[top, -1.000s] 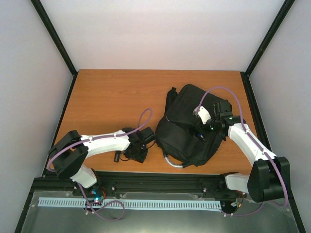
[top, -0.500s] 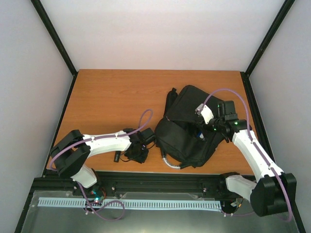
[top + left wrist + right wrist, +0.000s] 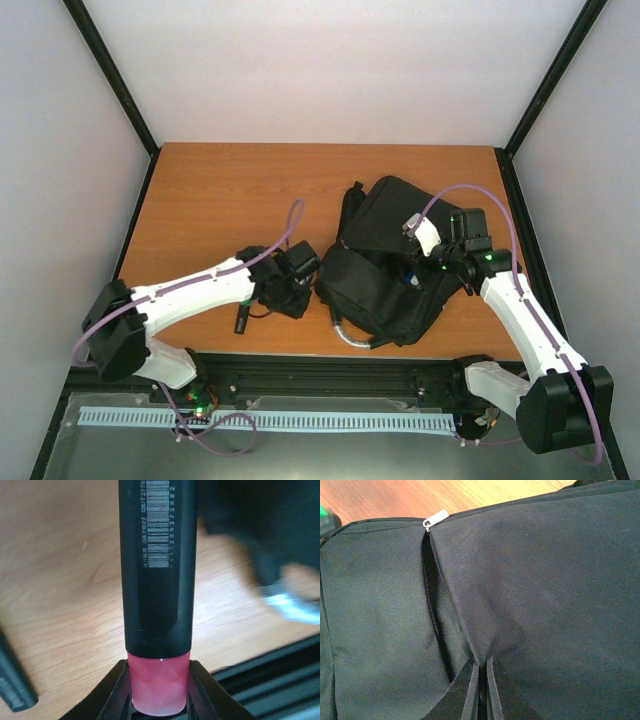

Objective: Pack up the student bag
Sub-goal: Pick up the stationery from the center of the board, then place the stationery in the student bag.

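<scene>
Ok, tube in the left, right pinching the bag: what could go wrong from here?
1. The left gripper clamps the black tube only at its pink cap; the long body could swing or slip out.
2. The zip opening in the student bag is a narrow slit, so the tube may snag on its edge.
3. The right gripper pinches just a small fabric fold; it could slip free.

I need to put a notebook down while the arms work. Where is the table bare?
Bare: the table's far-left stretch, bordered by back wall, left arm and student bag. Crowded: the near edge, where left gripper, a small black item and bag meet.
</scene>
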Available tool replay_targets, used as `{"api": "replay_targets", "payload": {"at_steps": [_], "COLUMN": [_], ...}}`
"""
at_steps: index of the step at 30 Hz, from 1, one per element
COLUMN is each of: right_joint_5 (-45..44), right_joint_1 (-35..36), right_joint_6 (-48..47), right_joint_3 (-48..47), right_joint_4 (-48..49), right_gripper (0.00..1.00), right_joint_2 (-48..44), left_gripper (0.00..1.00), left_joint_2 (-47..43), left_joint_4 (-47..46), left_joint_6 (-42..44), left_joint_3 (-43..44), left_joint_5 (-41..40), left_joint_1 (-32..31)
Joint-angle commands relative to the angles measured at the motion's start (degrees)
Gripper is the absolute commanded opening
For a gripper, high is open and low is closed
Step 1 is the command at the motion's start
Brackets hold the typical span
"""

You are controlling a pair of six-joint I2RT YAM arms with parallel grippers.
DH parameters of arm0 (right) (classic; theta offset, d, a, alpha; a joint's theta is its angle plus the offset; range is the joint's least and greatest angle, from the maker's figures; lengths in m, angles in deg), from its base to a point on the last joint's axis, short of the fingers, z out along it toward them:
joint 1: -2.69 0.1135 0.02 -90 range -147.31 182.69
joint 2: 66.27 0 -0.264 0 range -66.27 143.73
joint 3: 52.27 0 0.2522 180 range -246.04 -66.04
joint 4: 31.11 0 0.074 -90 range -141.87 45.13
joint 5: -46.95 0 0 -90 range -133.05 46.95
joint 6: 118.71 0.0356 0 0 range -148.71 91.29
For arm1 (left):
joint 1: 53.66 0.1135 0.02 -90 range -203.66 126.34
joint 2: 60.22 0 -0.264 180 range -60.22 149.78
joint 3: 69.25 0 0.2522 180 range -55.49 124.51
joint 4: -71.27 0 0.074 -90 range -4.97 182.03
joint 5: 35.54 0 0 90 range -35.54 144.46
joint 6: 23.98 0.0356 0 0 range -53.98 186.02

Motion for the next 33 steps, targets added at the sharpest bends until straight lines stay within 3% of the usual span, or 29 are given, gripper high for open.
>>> {"api": "replay_targets", "payload": {"at_steps": [1, 13, 21, 33], "right_joint_5": [2.1, 2.3, 2.9, 4.9], "right_joint_1": [0.3, 0.3, 0.2, 0.2], "right_joint_6": [0.9, 1.6, 1.6, 0.8], "right_joint_3": [-0.1, 0.4, 0.4, 0.5], "right_joint_4": [2.8, 3.5, 3.6, 3.0], "right_gripper": [0.05, 0.04, 0.04, 0.04], "right_joint_2": [-1.9, -3.5, -3.4, -2.7], "left_gripper": [0.22, 0.2, 0.19, 0.17], "left_joint_2": [-4.6, 5.5, 14.4, 27.7], "left_joint_4": [-0.1, -16.3, -24.0, -20.8], "left_joint_6": [4.5, 9.1, 7.2, 9.5], "left_joint_3": [7.7, 15.4, 18.9, 31.8], "left_joint_5": [7.9, 24.6, 27.8, 21.5], "left_joint_1": [-0.7, -0.8, -0.8, -1.4]}}
